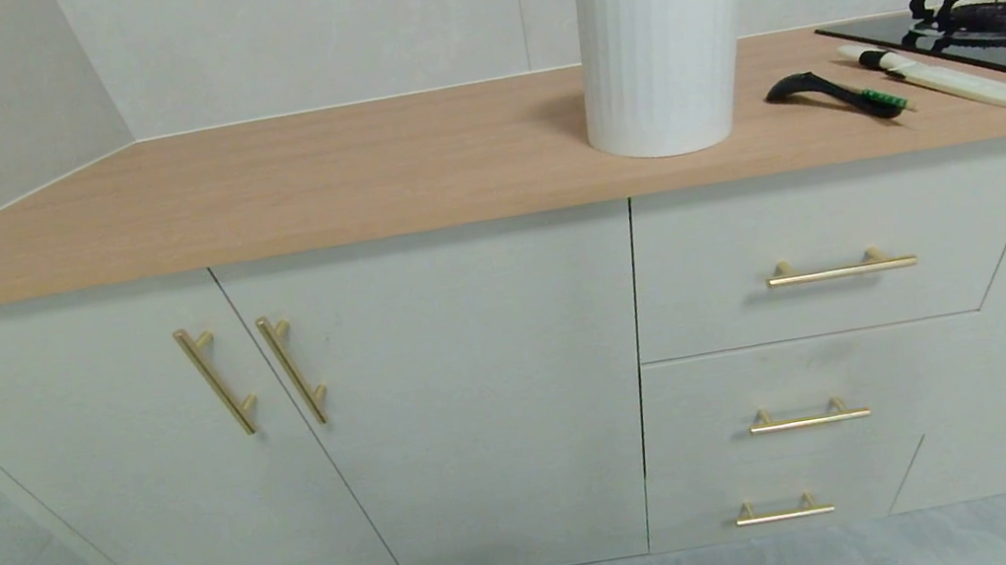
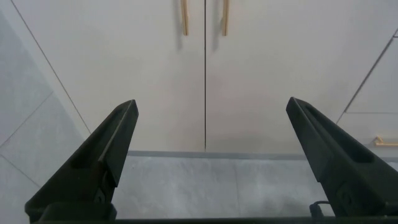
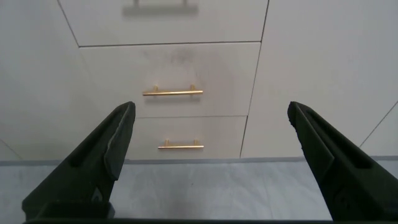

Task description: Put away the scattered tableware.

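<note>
Head view: utensil (image 1: 839, 95), knife (image 1: 933, 75) near white holder (image 1: 655, 30) | left hand (image 2: 210, 104), right hand (image 3: 210, 107) spread, empty

Matt wood worktop (image 1: 299, 183), glossy blk hob (image 1: 889, 30)

container (image 1: 660, 30) white, ribbed | utensil (image 1: 808, 87) black, green tip | knife (image 1: 952, 84) cream | countertop (image 1: 298, 178) wood-grain | handles (image 1: 841, 269) gold

Home kitchen: wooden countertop (image 1: 299, 183), gas hob (image 1: 993, 22), tiled wall (image 1: 306, 33), pale cabinets (image 1: 480, 396) with brass handles (image 1: 840, 270).
</note>
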Tool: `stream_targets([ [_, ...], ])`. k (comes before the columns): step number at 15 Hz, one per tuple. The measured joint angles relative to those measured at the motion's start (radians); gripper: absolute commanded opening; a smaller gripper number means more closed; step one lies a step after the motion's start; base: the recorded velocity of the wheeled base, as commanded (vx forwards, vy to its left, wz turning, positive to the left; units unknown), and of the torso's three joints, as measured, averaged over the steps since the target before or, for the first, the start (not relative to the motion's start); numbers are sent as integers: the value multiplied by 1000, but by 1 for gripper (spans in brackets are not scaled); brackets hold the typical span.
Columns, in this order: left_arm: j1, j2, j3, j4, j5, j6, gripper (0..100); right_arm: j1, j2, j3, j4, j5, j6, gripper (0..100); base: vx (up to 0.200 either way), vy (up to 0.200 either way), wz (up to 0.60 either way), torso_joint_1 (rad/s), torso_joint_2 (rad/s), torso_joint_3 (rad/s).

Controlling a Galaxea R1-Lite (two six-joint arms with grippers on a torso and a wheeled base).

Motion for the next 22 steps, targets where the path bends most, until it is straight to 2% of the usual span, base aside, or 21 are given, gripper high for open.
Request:
stream_targets([
  [4, 0, 0, 0, 0, 0, -2, 100, 0, 1, -6, -2, 2, 4, 100, 0, 0, 0, 0, 0, 0],
  [6, 0, 0, 0, 0, 0, -2, 100, 5, 24, -95, -2, 9, 48, 100, 0, 0, 0, 0, 0, 0],
  [9, 0, 0, 0, 0, 0, -2, 100, 11, 187, -196, -2, 75, 50, 100, 0, 0, 0, 0, 0, 0],
  [14, 0, 0, 0, 0, 0, -2, 100, 37, 759, -348, -19, 185, 37, 100, 0, 0, 0, 0, 0, 0],
  [17, 0, 0, 0, 0, 0, -2, 100, 62, 1141, -439, -114, 192, 26, 100, 0, 0, 0, 0, 0, 0],
  [19, 0, 0, 0, 0, 0, -2, 100, 80, 1369, -500, -217, 173, 20, 100, 0, 0, 0, 0, 0, 0],
  [22, 0, 0, 0, 0, 0, -3, 100, 127, 1658, -568, -366, 43, 16, 100, 0, 0, 0, 0, 0, 0],
])
